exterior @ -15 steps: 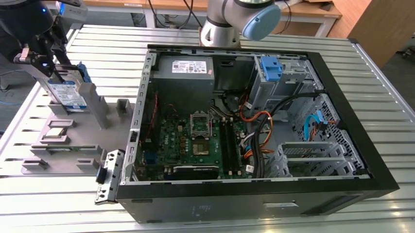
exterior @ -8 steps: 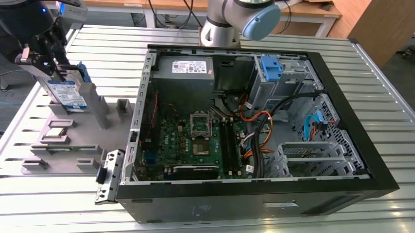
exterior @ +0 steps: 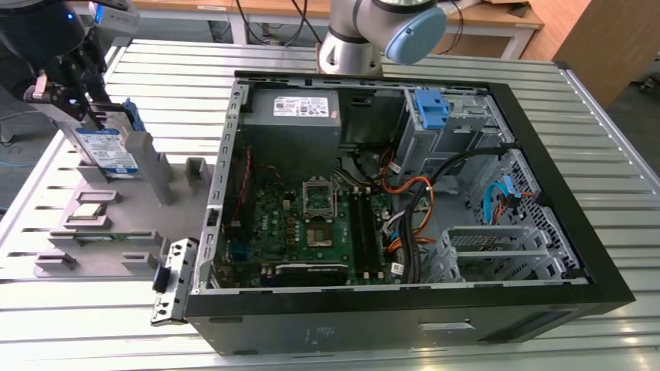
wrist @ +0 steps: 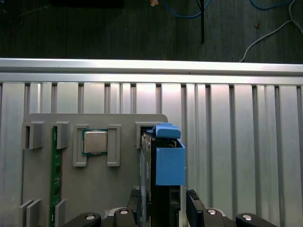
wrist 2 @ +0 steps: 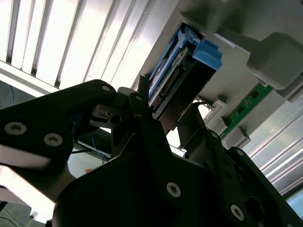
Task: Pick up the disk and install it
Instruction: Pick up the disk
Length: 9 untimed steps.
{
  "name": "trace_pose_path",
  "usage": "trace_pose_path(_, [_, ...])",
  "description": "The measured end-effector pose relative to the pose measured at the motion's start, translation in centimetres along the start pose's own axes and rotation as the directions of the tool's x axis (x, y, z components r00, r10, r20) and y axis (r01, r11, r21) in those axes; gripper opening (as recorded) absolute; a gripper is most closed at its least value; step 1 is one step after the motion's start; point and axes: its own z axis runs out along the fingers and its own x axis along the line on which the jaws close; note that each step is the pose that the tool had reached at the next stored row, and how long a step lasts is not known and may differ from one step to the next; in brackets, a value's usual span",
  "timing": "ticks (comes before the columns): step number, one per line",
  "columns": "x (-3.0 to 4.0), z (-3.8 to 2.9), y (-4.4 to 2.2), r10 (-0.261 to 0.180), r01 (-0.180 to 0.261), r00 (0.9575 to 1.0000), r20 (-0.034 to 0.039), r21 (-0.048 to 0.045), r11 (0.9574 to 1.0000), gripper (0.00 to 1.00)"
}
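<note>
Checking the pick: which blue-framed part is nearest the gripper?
The disk upright in the grey stand, at the gripper; another blue part sits inside the computer case.

Exterior view: high, tilted down, mid-range, over slatted table (exterior: 185,69). Whole open PC case (exterior: 413,328) is centre, grey parts holder (exterior: 144,202) at the exterior view's left. First wrist view: close, straight down on holder (wrist: 128,189). Second wrist view: v. close, oblique, past gripper (wrist 2: 165,111) body. All 3 share holder w/ disk (exterior: 108,151) (wrist: 169,165) (wrist 2: 175,80).
</note>
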Motion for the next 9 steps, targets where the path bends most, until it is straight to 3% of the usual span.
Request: trace_pose_path(9, [0.05, 0.0, 0.0, 0.0, 0.0, 1.0, 0.0, 0.0, 1.0, 0.51])
